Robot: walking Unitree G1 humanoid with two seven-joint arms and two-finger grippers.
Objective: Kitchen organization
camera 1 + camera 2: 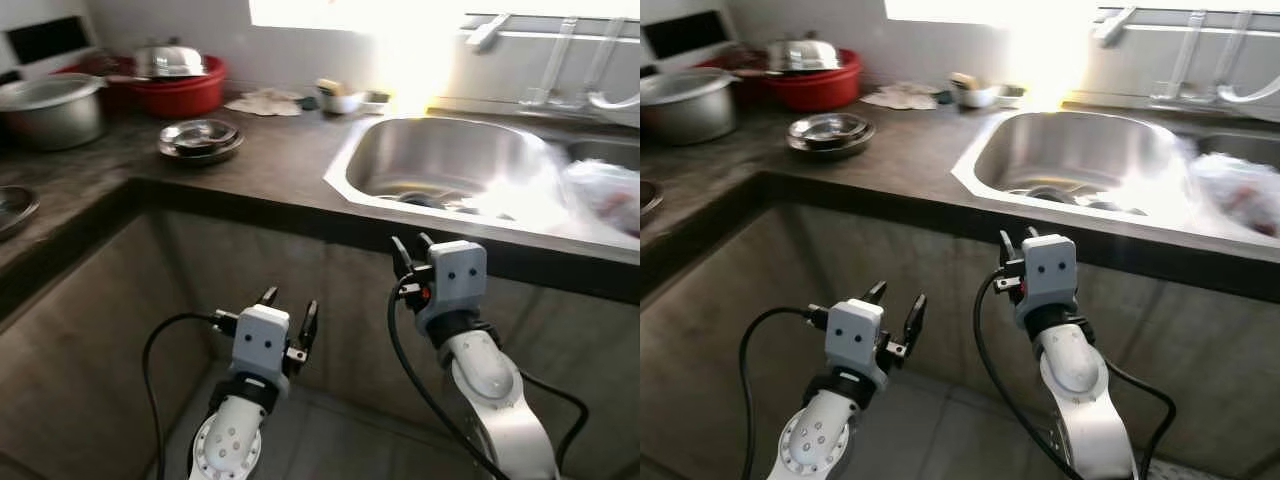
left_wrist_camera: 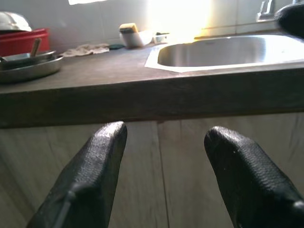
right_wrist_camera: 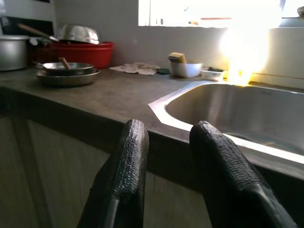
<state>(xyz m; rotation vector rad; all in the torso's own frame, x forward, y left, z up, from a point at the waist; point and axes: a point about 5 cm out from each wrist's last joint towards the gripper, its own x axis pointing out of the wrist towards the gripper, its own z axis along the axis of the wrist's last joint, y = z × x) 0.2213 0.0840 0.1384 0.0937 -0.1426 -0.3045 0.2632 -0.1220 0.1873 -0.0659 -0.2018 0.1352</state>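
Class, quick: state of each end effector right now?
Left end effector: open, empty, below the counter.
Right end effector: open, empty, near the counter edge.

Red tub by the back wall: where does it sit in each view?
Left eye view: red tub, upper left, under a steel lid.
Right eye view: upper left.
Left wrist view: far left edge.
Right wrist view: upper left.
Shared landmark: stacked steel plates in front of it.
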